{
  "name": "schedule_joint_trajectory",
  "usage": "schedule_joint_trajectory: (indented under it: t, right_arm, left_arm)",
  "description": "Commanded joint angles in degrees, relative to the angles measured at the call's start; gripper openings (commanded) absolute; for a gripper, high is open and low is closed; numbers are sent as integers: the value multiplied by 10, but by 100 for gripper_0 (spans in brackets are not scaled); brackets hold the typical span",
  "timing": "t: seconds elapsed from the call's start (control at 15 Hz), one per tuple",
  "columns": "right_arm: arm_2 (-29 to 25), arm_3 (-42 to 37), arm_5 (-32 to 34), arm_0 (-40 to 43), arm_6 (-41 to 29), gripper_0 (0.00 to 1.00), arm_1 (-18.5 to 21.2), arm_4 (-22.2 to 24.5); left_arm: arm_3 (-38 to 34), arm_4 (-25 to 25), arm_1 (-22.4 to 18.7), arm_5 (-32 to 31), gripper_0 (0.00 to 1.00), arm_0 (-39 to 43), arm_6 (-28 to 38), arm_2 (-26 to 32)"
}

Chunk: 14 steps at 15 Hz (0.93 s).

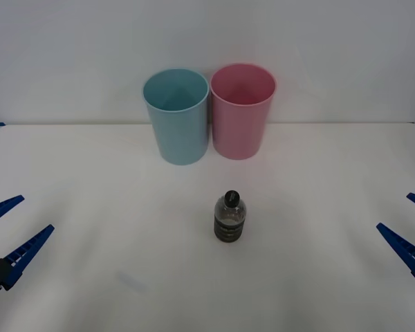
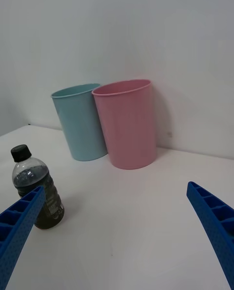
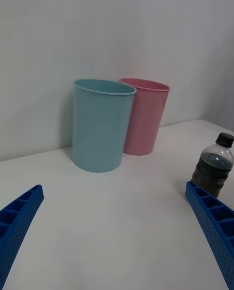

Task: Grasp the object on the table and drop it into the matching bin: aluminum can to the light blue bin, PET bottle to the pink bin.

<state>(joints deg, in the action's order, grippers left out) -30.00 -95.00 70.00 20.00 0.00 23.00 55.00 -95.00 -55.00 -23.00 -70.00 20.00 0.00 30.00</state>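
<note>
plain white table (image 1: 90, 166), pale wall (image 1: 332, 41)

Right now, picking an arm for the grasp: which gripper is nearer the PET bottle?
Right, narrowly. The right gripper waits open at the table's right edge, the left gripper open at the left edge; the PET bottle stands slightly right of centre.

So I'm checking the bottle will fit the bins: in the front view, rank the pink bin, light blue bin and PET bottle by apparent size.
1. The light blue bin and pink bin: they look alike, so no ranking.
2. The PET bottle: clearly smallest, though nearer the camera.
</note>
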Motion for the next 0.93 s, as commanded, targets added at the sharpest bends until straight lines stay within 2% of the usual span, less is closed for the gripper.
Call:
schedule_joint_trajectory:
  t: [0.07, 0.13, 0.67, 0.87, 0.93]
  right_arm:
    - [0, 0, 0, 0, 0, 100, 0, 0]
    - [1, 3, 3, 7, 1, 100, -9, 4]
    - [52, -3, 3, 15, 25, 100, -1, 3]
    - [83, -2, 0, 21, 47, 100, 8, 3]
    - [92, -3, -3, 21, 76, 100, 11, 3]
  left_arm:
    - [0, 0, 0, 0, 100, 0, 0, 0]
    - [0, 0, 0, 0, 100, 0, 0, 0]
    - [0, 0, 0, 0, 100, 0, 0, 0]
    - [0, 0, 0, 0, 100, 0, 0, 0]
    - [0, 0, 0, 0, 100, 0, 0, 0]
